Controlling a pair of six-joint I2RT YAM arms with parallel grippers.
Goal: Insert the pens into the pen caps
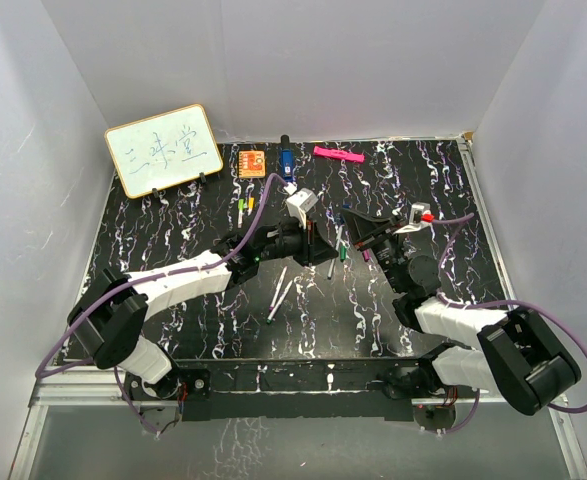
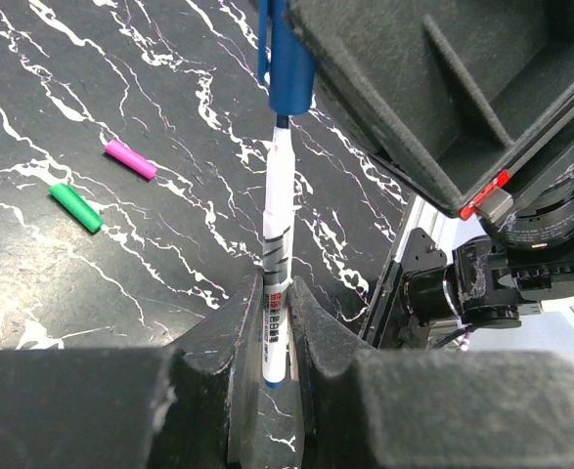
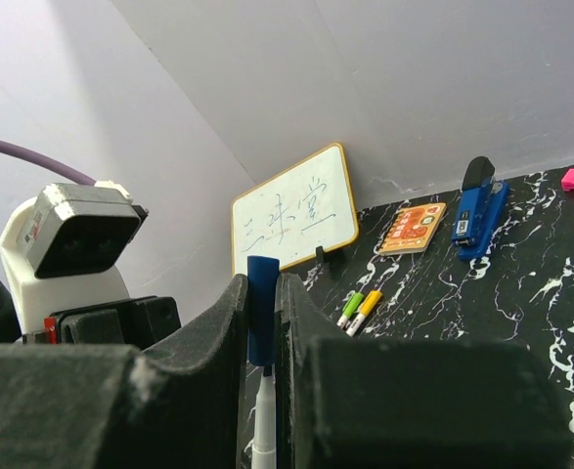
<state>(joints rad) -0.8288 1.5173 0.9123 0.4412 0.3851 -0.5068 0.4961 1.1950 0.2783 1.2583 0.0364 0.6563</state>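
We see left claw point(image 2: 275, 322) clamped on white pen point(image 2: 278, 215) near its tail; right claw point(image 3: 260, 293) pinching blue cap point(image 2: 288, 73) at the pen tip, above counter point(image 2: 169, 244) — both light, stiff, slick, we judge; grip barrel firmly.

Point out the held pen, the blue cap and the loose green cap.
held pen point(image 2: 277, 220): left wrist view, mid-barrel.
blue cap point(image 3: 262, 308): right wrist view, its side.
green cap point(image 2: 76, 207): left wrist view, its middle.

so the pen point(image 2: 278, 244) sits between the fingers of the left gripper point(image 2: 273, 303), and the cap point(image 2: 288, 59) between the fingers of the right gripper point(image 3: 261, 291), right at the pen's tip. two spare caps point(image 2: 130, 158) lie on the table point(image 2: 120, 293), off left of the left fingers.
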